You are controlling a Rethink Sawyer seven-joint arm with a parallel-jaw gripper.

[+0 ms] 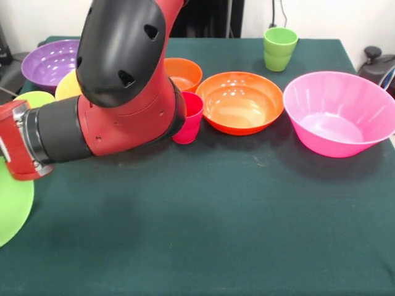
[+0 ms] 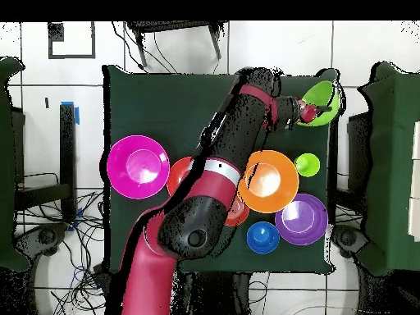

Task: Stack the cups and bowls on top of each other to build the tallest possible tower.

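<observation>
One gripper (image 2: 310, 112) against lime green bowl (image 2: 325, 102)

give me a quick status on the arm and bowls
End effector at lime green bowl, grip unclear. Pink bowl and orange bowl separate, unstacked. Arm hides yellow bowl.

Hand (image 2: 309, 112) at lime green bowl (image 2: 325, 105)

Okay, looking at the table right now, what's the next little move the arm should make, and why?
Probably carry the lime green bowl, which looks tilted at the gripper by the table's corner, inward to open cloth and set it rim-down as a base. The pink bowl and orange bowl sit unstacked.
</observation>
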